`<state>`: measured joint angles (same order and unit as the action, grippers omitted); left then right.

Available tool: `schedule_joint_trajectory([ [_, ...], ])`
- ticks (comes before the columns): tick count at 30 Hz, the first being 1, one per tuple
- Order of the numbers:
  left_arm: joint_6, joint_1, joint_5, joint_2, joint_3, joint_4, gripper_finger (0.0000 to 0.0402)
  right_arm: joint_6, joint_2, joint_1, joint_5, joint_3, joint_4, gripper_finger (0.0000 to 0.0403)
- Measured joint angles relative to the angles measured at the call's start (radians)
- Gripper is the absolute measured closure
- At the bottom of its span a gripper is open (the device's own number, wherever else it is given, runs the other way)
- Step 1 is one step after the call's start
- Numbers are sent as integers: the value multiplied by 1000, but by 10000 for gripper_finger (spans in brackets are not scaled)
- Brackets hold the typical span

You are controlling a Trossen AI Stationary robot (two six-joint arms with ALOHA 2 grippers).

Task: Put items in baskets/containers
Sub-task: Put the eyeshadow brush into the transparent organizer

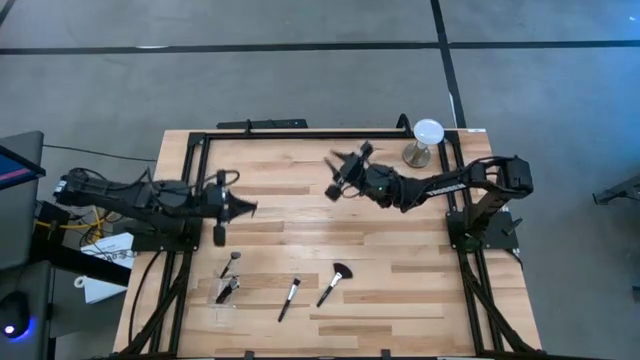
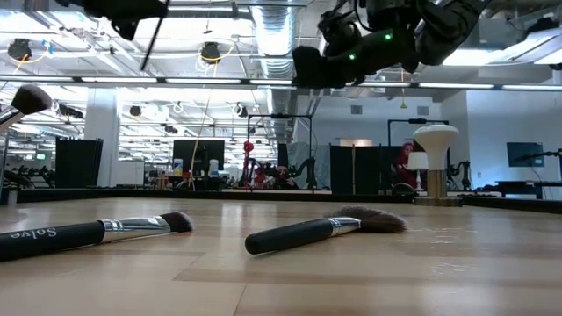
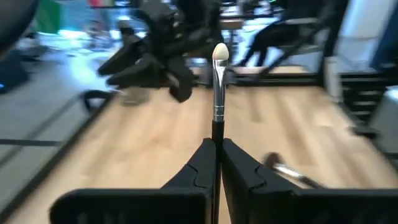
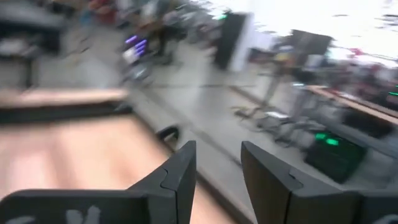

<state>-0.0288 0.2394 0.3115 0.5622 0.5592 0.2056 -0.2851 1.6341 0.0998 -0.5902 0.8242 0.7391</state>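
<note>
One slim dark-handled brush [image 3: 217, 93], silver ferrule, pale rounded tip.

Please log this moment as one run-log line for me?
left hand: shut on makeup brush, raised | right hand: open, empty, raised | fan brush, another brush: on table

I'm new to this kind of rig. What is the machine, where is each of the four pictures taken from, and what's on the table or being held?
Two dark robot arms work at a wooden table. One picture looks straight down, one looks level across the tabletop, and one comes from each wrist. The left gripper is shut on a slim makeup brush, its pale tip pointing away. The right gripper hangs open and empty above the table's far side. Lying on the wood are a fan-headed brush and a straight brush; a few more brushes are in a clear container near the left front. A white disc on a stand sits at the far right.
</note>
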Motion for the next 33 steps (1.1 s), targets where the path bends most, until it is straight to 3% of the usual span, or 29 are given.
schedule_joint_trajectory([
  [4, 74, 96, -51, -12, -29, 0, 389, 23, 0, -54, 129, 0, -172, 285],
  [8, 142, 191, -55, -15, -30, -4, 390, 106, 0, -128, 177, 0, -338, 285],
  [11, 190, 248, -63, -28, -30, -4, 390, 167, 0, -195, 173, 0, -441, 285],
  [14, 279, 293, -138, -41, -30, 12, 390, 222, 0, -257, 147, 0, -512, 285],
  [19, 510, 389, -188, -42, -30, 187, 390, 252, 0, -341, 31, 0, -531, 285],
  [26, 526, 554, -70, -38, -95, 203, 391, 371, 0, -431, -45, 0, -457, 285],
  [33, 455, 706, 58, -36, -249, -24, 391, 502, 0, -544, -113, 0, -420, 285],
])
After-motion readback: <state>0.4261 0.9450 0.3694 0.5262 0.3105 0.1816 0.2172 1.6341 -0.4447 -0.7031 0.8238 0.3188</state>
